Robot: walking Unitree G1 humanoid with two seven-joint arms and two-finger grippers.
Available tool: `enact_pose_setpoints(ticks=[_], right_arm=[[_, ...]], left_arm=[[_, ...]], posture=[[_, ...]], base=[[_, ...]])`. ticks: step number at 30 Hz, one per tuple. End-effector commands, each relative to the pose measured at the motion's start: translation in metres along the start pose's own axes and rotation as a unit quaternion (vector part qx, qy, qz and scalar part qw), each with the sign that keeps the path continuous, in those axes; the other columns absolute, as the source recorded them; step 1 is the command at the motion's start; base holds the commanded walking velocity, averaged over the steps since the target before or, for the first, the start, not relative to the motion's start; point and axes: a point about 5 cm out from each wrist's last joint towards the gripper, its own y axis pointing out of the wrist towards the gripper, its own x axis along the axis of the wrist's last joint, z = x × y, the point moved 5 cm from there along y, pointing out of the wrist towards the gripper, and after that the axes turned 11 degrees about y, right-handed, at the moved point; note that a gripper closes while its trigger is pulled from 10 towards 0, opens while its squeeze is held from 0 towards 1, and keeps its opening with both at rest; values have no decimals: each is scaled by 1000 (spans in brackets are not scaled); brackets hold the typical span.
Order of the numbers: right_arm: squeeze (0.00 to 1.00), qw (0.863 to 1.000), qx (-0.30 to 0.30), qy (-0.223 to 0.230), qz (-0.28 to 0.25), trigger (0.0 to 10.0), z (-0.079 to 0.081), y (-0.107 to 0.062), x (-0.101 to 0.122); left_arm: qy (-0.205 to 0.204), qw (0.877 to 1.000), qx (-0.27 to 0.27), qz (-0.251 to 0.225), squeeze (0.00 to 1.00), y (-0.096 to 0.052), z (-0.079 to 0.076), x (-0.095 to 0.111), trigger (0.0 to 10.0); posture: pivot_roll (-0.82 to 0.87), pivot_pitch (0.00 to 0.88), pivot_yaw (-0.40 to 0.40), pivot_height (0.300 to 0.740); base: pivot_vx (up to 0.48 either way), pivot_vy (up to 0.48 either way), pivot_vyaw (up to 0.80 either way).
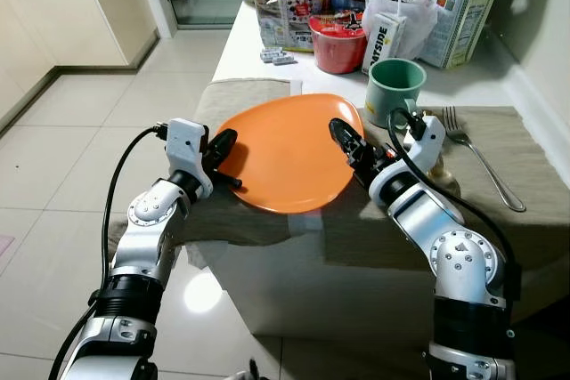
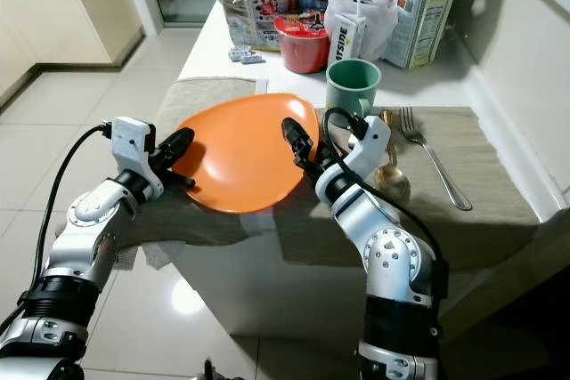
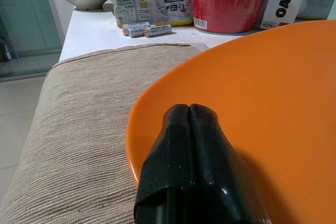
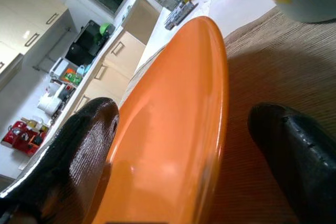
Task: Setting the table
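An orange plate [image 1: 285,153] lies on a beige cloth [image 1: 521,144] at the near end of a white counter, its near rim reaching the counter's edge. My left gripper [image 1: 223,144] is at the plate's left rim; in the left wrist view its fingers [image 3: 191,129] are pressed together, shut, resting over that rim. My right gripper [image 1: 347,144] is at the plate's right rim, open, and the right wrist view has the plate's edge [image 4: 210,93] between its two spread fingers. A green mug [image 1: 396,86], a fork [image 1: 481,157] and a spoon [image 2: 392,175] sit to the plate's right.
Behind the cloth the counter is crowded: a red bowl [image 1: 338,42], an Oatside carton [image 1: 385,37], a tall carton [image 1: 459,2], snack bags and loose batteries [image 1: 278,57]. A wall runs along the right. Tiled floor lies to the left and below.
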Motion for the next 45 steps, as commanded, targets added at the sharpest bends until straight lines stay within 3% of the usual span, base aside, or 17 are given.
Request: enact_pose_setpoints(ticks=[1, 2, 3, 21, 38, 45], right_arm=[[0, 1000, 6, -6, 6, 10000, 5, 6, -5], [0, 1000, 3, -9, 3, 10000, 4, 7, -4], [0, 1000, 2, -11, -1, 0, 3, 9, -3], [0, 999, -6, -29, -14, 0, -4, 8, -1], [0, 999, -17, -30, -19, 0, -12, 6, -3], [0, 999, -26, -34, -16, 0, -19, 4, -7]], left_arm=[[-12, 998, -14, 54, 0, -5, -10, -27, 10000], [-11, 998, -14, 53, 0, -4, -9, -26, 10000], [-10, 999, -14, 50, 0, -4, -9, -24, 10000], [-1, 999, -13, 49, 0, -3, -6, -20, 10000], [-15, 1000, 4, -2, 0, 6, 1, 17, 10000], [-18, 999, 44, -5, 0, 10, 13, 29, 10000]], posture=[[-182, 31, 71, 740], [-182, 31, 71, 740], [-179, 27, 72, 740], [-180, 8, 71, 740], [-180, 19, 78, 740], [-180, 23, 81, 740]], base=[[0, 0, 0], [0, 0, 0], [0, 0, 0], [0, 0, 0], [0, 0, 0], [0, 0, 0]])
